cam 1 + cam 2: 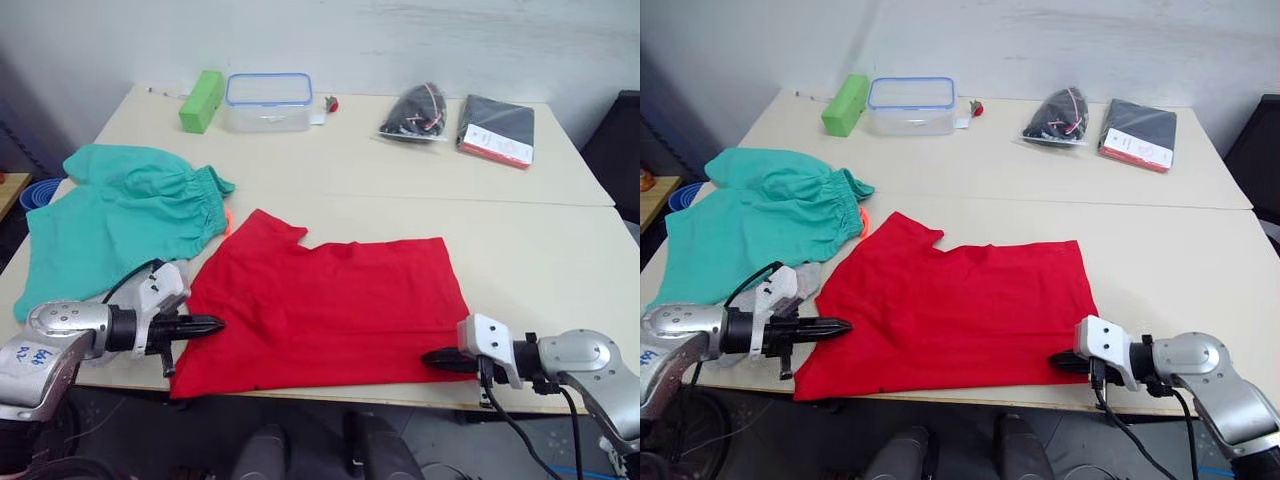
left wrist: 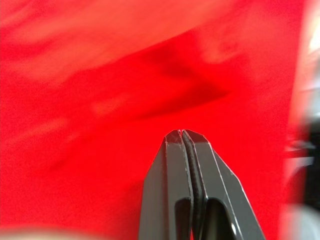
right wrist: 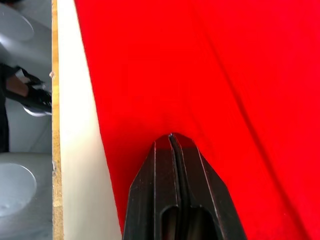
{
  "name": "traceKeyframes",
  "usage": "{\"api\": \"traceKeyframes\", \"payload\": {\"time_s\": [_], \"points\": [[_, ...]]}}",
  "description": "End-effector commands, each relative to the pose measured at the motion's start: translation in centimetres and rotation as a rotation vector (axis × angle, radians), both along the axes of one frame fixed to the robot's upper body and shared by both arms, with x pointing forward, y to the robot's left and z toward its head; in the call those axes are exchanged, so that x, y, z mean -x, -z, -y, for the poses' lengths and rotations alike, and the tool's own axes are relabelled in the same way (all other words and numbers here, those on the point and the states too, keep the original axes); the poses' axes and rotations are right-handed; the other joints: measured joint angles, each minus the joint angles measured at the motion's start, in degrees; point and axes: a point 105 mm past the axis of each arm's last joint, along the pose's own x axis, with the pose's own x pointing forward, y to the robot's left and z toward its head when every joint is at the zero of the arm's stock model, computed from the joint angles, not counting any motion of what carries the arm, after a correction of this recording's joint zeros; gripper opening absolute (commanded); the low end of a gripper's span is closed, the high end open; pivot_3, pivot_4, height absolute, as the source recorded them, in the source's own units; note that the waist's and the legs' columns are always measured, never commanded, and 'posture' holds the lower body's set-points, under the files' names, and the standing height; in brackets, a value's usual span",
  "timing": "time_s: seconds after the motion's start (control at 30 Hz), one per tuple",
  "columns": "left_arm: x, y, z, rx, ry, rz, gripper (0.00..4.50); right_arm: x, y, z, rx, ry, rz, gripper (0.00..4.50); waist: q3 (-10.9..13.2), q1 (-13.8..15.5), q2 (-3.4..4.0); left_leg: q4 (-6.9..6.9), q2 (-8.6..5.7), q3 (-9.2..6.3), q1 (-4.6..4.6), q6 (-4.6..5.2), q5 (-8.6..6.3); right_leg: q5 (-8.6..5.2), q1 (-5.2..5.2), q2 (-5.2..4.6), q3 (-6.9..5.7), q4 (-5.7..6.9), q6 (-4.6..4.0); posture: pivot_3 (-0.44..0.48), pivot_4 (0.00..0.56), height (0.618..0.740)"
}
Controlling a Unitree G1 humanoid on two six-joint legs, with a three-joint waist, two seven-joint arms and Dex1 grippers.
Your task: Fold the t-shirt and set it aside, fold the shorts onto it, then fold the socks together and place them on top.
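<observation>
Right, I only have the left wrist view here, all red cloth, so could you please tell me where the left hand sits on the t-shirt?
Observer: The left hand is at the left edge of the t-shirt, near the front of the table.
Operator: Thank you, and where is the right hand?
Observer: The right hand is at the t-shirt's near right corner, fingers shut.
Operator: And where are the shorts, please?
Observer: The shorts lie spread out to the left of the t-shirt, close beside it; I cannot tell whether they touch.
</observation>
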Motion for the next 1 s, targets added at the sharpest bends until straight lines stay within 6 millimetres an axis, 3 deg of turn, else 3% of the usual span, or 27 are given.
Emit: {"api": "traceKeyframes", "payload": {"time_s": [0.03, 0.17, 0.23, 0.33, 0.43, 0.53, 0.67, 0.8, 0.87, 1.0], "points": [[-0.2, 0.2, 1.3, -0.043, 0.010, 0.041, 0.04, 0.1, -0.4, 0.0, -0.019, 0.017, -0.012, 0.00, 0.0, 0.0, 0.03, 0.00, 0.00, 0.00, 0.00, 0.00, 0.00, 0.00, 0.00, 0.00, 0.00, 0.00, 0.00, 0.000, 0.150, 0.740], [-1.3, 3.9, 0.0, -0.200, -0.091, 0.027, 0.04, -0.7, -1.2, -0.4, -0.040, 0.029, 0.016, 0.00, 0.0, -0.3, 0.10, -0.03, -0.01, 0.02, 0.05, 0.00, 0.01, 0.13, -0.01, 0.11, 0.00, 0.08, 0.24, 0.000, 0.150, 0.740], [-1.3, 4.1, -0.5, -0.205, -0.111, 0.023, 0.04, -1.5, -2.2, -0.5, -0.067, 0.050, 0.034, 0.00, 0.0, -0.6, 0.10, -0.03, 0.00, 0.05, 0.04, 0.00, 0.01, 0.15, -0.05, 0.19, 0.03, 0.12, 0.27, 0.000, 0.150, 0.740], [-1.8, 3.0, -0.9, -0.162, -0.142, 0.020, 0.04, -3.0, -3.9, -0.5, -0.101, 0.081, 0.062, 0.00, 0.1, -0.7, 0.18, 0.02, 0.02, 0.05, 0.06, -0.01, 0.02, 0.14, -0.05, 0.19, 0.02, 0.19, 0.26, 0.000, 0.150, 0.740], [-2.4, 0.0, -0.7, -0.047, -0.130, 0.012, 0.56, -5.0, -6.8, -0.6, -0.181, 0.119, 0.069, 0.00, 0.1, -0.7, 0.18, 0.04, 0.02, 0.02, 0.06, 0.00, 0.07, 0.14, -0.06, 0.19, 0.00, 0.25, 0.25, 0.000, 0.150, 0.740], [-4.8, -4.0, -0.8, 0.069, -0.167, 0.055, 1.47, -7.4, -9.4, -0.8, -0.250, 0.156, 0.067, 0.00, 0.2, -0.7, 0.17, 0.23, 0.01, -0.03, -0.02, -0.01, 0.10, 0.15, -0.10, 0.19, -0.10, 0.32, 0.23, 0.000, 0.150, 0.740], [-9.6, -7.1, -1.3, 0.123, -0.281, 0.116, 2.70, -11.5, -10.9, -0.6, -0.240, 0.241, 0.078, 0.91, 0.2, -0.5, 0.18, 0.29, -0.07, -0.09, -0.06, -0.01, 0.11, 0.29, -0.08, 0.19, -0.29, 0.32, 0.46, 0.000, 0.150, 0.740], [-14.0, -7.9, -1.6, 0.138, -0.407, 0.116, 3.93, -15.4, -10.8, -0.4, -0.193, 0.357, 0.082, 2.26, 0.2, -0.5, 0.18, 0.28, -0.15, 0.05, -0.17, -0.03, 0.09, 0.31, -0.23, 0.18, -0.56, 0.29, 0.53, 0.000, 0.150, 0.740], [-15.5, -7.7, -1.4, 0.134, -0.440, 0.103, 4.50, -16.7, -10.5, -0.4, -0.166, 0.404, 0.073, 2.97, 0.2, -0.5, 0.17, 0.47, -0.17, 0.11, -0.89, -0.06, 0.11, 0.37, -0.94, 0.19, -0.55, 0.73, 0.63, 0.000, 0.150, 0.740], [-18.4, -5.8, -1.2, 0.058, -0.499, 0.076, 4.50, -19.0, -9.4, -0.2, -0.072, 0.483, 0.077, 4.32, 0.2, -0.5, 0.12, 0.87, -0.17, 0.61, -2.30, -0.57, 0.44, 0.39, -2.71, 0.08, -0.78, 1.41, 0.66, 0.000, 0.150, 0.740]]}}
